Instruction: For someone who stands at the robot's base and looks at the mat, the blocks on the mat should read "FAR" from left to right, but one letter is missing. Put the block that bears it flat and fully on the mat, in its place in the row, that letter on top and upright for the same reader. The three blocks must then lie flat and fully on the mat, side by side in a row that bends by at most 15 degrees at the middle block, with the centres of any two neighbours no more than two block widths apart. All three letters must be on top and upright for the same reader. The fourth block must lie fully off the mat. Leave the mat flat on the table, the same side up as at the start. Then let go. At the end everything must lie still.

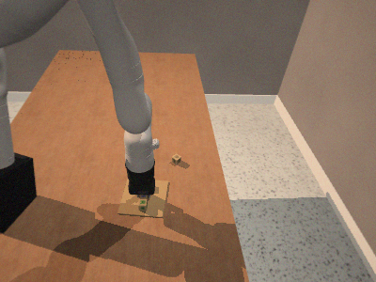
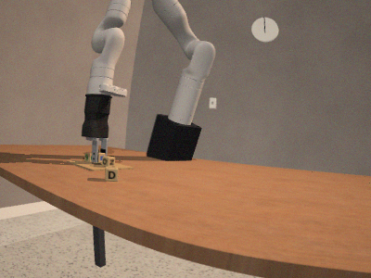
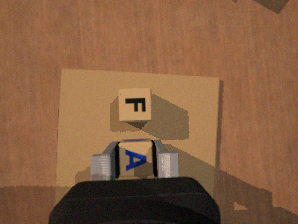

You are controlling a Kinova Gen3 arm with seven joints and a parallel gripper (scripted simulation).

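One letter block, the A block (image 2: 101, 157) (image 3: 135, 159), is gripped in the jaws of the gripper (image 1: 143, 195) (image 2: 99, 158) (image 3: 136, 153), which stand about half open. It hangs low over or touches the mat (image 1: 163, 189) (image 2: 122, 167) (image 3: 90, 82); which, I can't tell. The F block (image 2: 108, 161) (image 3: 135, 105) lies just to one side of the jaws, the green-lettered block (image 1: 143, 204) (image 2: 86, 157) to the other; the spare block (image 1: 176, 159) (image 2: 111, 174) sits off-mat, well apart. Placing is in hand: seat it squarely, then release without nudging neighbours.
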